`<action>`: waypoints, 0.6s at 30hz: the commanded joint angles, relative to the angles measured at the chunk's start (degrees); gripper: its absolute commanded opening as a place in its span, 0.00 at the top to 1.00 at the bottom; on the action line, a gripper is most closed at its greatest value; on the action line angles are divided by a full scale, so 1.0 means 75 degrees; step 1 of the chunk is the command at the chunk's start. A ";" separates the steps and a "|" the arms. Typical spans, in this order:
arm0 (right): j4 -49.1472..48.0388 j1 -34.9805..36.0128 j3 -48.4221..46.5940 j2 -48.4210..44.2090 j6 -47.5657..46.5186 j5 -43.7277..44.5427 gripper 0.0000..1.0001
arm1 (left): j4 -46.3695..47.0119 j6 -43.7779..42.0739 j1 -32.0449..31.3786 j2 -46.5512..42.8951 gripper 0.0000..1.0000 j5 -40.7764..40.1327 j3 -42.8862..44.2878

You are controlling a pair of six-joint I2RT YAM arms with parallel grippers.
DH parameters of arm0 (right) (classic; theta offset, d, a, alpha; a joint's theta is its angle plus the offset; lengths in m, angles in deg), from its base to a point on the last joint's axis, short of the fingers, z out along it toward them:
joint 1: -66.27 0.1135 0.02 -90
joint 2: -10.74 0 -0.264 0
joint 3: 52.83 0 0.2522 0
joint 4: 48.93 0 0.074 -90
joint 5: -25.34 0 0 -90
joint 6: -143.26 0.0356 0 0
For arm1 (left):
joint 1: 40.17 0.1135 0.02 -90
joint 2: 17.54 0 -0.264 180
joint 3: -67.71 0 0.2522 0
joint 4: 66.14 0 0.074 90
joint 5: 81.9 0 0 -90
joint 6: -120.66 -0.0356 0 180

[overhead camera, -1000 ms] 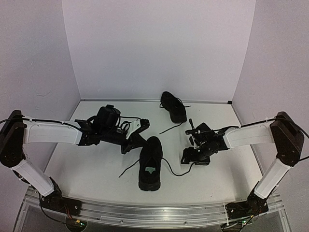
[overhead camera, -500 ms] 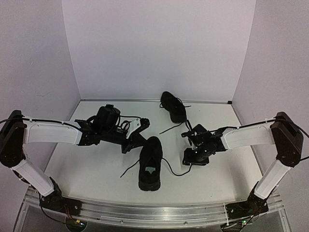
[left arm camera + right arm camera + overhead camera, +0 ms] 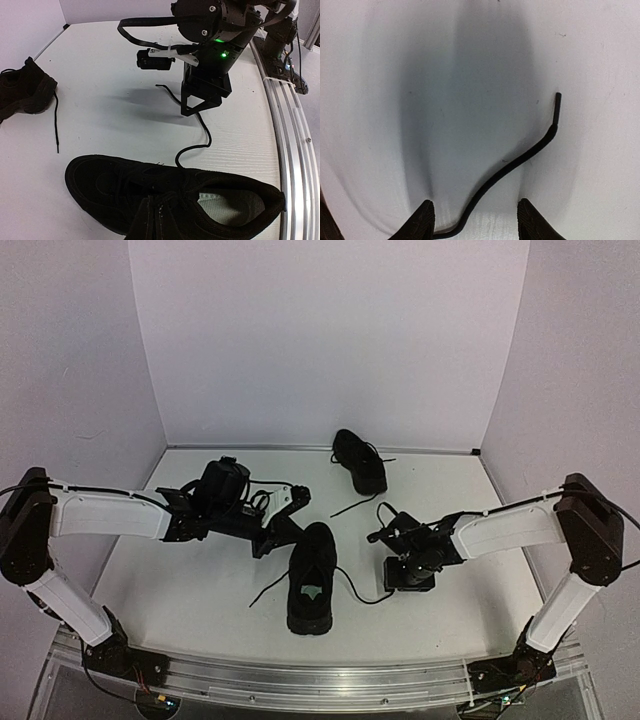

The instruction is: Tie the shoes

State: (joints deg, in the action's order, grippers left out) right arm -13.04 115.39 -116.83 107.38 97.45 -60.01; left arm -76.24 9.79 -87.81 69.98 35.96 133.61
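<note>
The right jaws stood spread, pointing down at the table (image 3: 190, 580). In the wrist view one fingertip (image 3: 423, 221) sat at 7 o'clock and the other at 5 o'clock, and a loose lace (image 3: 553, 126) ran up between them toward 1 o'clock. They pinched nothing, and whether the tips touched the table could not be told. The left jaws hung just off the toe of the near shoe (image 3: 310, 578), at about its 11 o'clock from overhead. Their state could not be made out, since the dark shoe swallowed them in the wrist view and the overhead view showed them too small. The near shoe lay mid-table with its toe toward 12 o'clock. The far shoe (image 3: 360, 461) lay well apart at its 1 o'clock, near the table's far edge. The task looked barely begun, with no knot or bow on either shoe. The near shoe's second lace (image 3: 266, 590) trailed off to 8 o'clock, and the far shoe's lace (image 3: 352, 506) lay slack toward 8 o'clock. Gathering, crossing and looping seemingly all remained for both shoes. The near shoe's eyelets were too dark to read.
</note>
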 commanded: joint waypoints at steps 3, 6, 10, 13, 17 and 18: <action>-0.0121 -0.0008 -0.0010 0.0366 0.0071 0.0341 0.49 | 0.0398 -0.0274 -0.0048 0.0029 1.00 0.0261 -0.0068; -0.0248 -0.0021 -0.0155 0.0704 -0.0002 0.0309 0.54 | 0.0799 -0.0538 -0.0181 -0.0277 1.00 0.0178 -0.0388; -0.0463 -0.0111 -0.0265 0.0848 -0.0109 0.0135 0.77 | 0.0949 -0.0898 -0.0309 -0.0733 1.00 -0.0109 -0.0671; -0.0529 -0.0247 -0.0406 0.0712 -0.0314 0.0033 1.00 | 0.0671 -0.1316 -0.0523 -0.1024 1.00 -0.0484 -0.0748; -0.0537 -0.0406 -0.0798 0.0245 -0.0768 -0.0134 1.00 | 0.0352 -0.1859 -0.0942 -0.1350 0.98 -0.1163 -0.0850; -0.0537 -0.0434 -0.0944 0.0123 -0.0905 -0.0212 1.00 | 0.0339 -0.1969 -0.1061 -0.1430 0.98 -0.1311 -0.0912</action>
State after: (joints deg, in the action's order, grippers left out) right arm -17.59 113.16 -119.86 111.38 94.62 -59.47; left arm -73.66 0.60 -92.88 63.15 31.65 127.73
